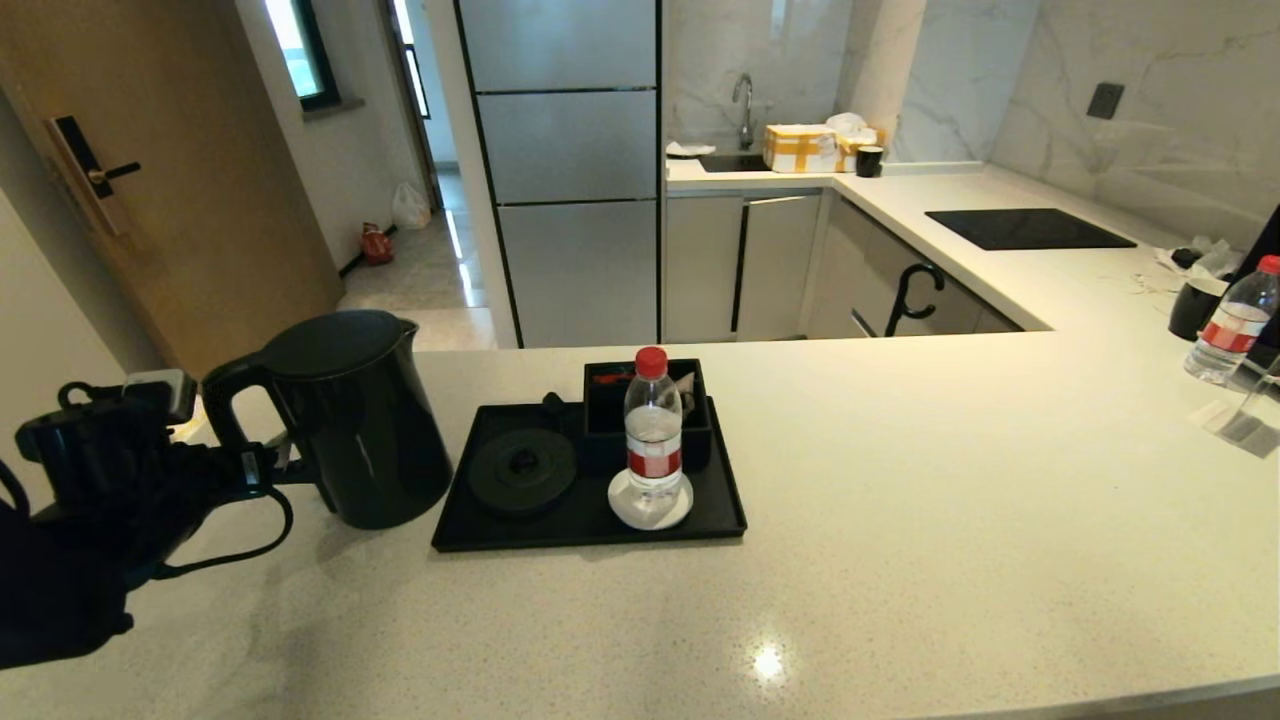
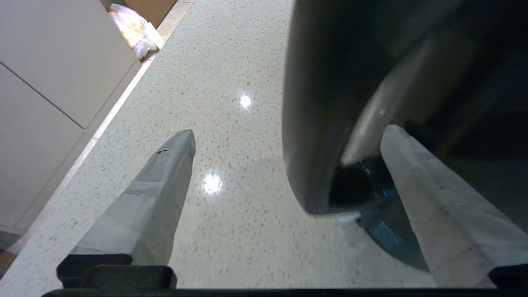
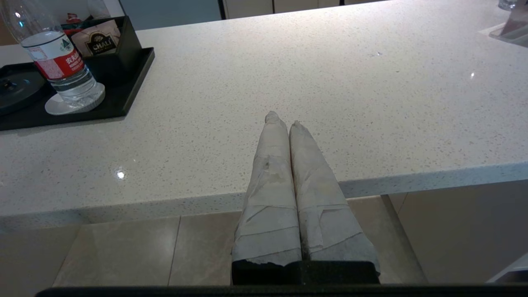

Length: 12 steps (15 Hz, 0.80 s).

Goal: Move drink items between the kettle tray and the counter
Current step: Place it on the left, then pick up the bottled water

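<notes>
Nearest, at the lower left of the head view, the left gripper (image 1: 262, 467) reaches in from the dark arm toward the kettle (image 1: 352, 420). Its two wrapped fingers (image 2: 152, 194) are spread wide apart and hold nothing. In the left wrist view the kettle's loop handle (image 2: 330, 123) sits in the gap between them, close to one finger and well away from the other. I cannot tell if that near finger touches it.

The kettle stands upright on the counter (image 1: 900, 520), just left of the kettle tray (image 1: 590, 520) and off its round base (image 1: 522, 468).

The right gripper (image 3: 287, 122) shows only in the right wrist view. Its fingers are pressed flat together with nothing between them. It hangs over the front edge of the counter, well apart from the tray.

A bit farther back, near the middle of the head view, the water bottle (image 1: 653, 425) stands upright on the white coaster (image 1: 650, 500) on the tray. The black box (image 1: 645, 410) is right behind it.

Far off at the right edge, a second bottle (image 1: 1232, 322) stands beside a black mug (image 1: 1195, 308). The black cooktop (image 1: 1030, 228) lies beyond them at the upper right
</notes>
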{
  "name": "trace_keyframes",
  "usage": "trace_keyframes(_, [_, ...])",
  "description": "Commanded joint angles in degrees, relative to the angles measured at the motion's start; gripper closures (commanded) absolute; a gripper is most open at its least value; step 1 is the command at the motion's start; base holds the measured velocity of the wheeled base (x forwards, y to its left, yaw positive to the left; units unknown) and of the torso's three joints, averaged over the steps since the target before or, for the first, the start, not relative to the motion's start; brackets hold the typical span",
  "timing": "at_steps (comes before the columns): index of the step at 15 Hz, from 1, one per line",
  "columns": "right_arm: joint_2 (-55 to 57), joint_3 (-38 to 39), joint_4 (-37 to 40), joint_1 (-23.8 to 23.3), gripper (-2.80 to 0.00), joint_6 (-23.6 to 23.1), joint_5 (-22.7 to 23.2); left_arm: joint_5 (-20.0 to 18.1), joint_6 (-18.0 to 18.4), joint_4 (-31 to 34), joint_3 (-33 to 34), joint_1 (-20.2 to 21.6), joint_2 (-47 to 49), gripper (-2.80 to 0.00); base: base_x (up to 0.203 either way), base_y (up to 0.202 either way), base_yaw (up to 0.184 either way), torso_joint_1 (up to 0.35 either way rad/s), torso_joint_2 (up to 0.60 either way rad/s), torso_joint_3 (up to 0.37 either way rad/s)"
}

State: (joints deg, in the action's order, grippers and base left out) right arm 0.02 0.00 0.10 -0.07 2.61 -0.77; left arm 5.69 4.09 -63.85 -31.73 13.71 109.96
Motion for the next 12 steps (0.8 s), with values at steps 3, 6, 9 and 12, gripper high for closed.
trace_keyframes(3, [0.06,0.0,-0.01,-0.01,0.0,0.03,-0.02,0.01,2.03,-0.48,3.17,-0.58,-4.85,-2.8,0.0,0.0,0.0,0.0,0.0,0.0])
trace_keyframes(6, [0.06,0.0,-0.01,-0.01,0.0,0.03,-0.02,0.0,3.07,-0.19,6.77,-2.45,-9.61,-2.8,0.0,0.0,0.0,0.0,0.0,0.0])
trace_keyframes(9, [0.06,0.0,-0.01,0.01,0.0,0.03,-0.02,0.12,3.64,0.03,11.18,-4.98,-14.6,-2.8,0.0,0.0,0.0,0.0,0.0,0.0])
trace_keyframes(12, [0.06,0.0,-0.01,-0.01,0.0,0.03,-0.02,0.41,4.36,0.5,16.41,-6.94,-21.37,-2.8,0.0,0.0,0.0,0.0,0.0,0.0])
